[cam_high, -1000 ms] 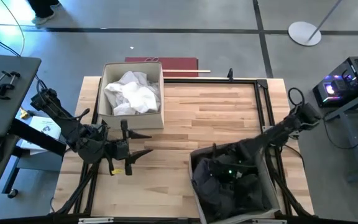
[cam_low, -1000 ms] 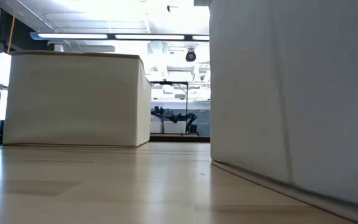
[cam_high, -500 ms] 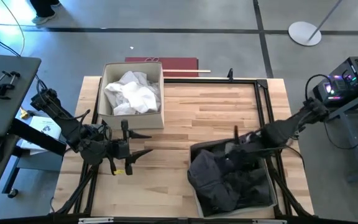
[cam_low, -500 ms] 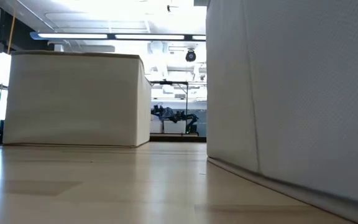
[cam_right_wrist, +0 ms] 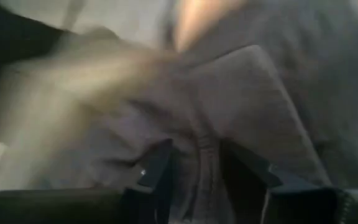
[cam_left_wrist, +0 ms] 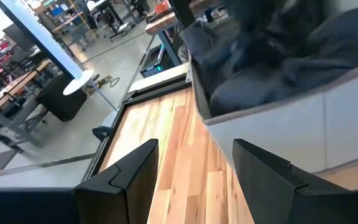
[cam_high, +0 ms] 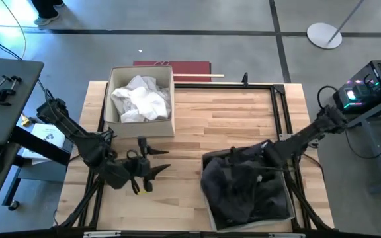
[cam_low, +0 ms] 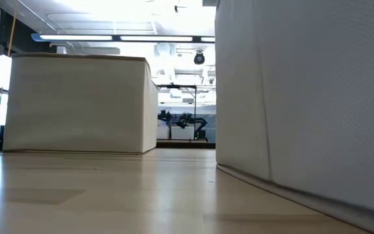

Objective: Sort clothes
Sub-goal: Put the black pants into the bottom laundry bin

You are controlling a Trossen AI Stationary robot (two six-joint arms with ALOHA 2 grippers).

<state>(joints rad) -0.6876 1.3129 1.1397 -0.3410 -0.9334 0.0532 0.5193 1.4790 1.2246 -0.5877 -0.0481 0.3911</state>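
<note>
Dark grey-black clothes [cam_high: 243, 192] fill the beige bin [cam_high: 286, 198] at the table's near right. My right gripper [cam_high: 240, 162] hovers just above that pile and is part open. White clothes [cam_high: 141, 99] lie in the beige bin [cam_high: 167, 125] at the far left. My left gripper [cam_high: 154, 157] stands open over bare table between the two bins, its fingers [cam_left_wrist: 129, 174] pointing at the dark bin [cam_left_wrist: 272, 124] with nothing between them. My right gripper holds its two fingers apart over the dark garment [cam_right_wrist: 199, 155]. It comes at the garment slanting down from the table's right side. The garment lies on the pile in the bin.
Bare wooden table [cam_high: 223, 112] lies between and beyond the bins. A black metal frame [cam_high: 280, 106] runs along the far and right sides. In the low view both bins [cam_low: 76, 104] [cam_low: 304, 97] stand as tall walls.
My right gripper has risen out of the dark bin and rolled. The pile now bulges over the bin's left rim, and the bin has shifted slightly. My left gripper has dropped a little and moved toward the dark bin, staying open.
</note>
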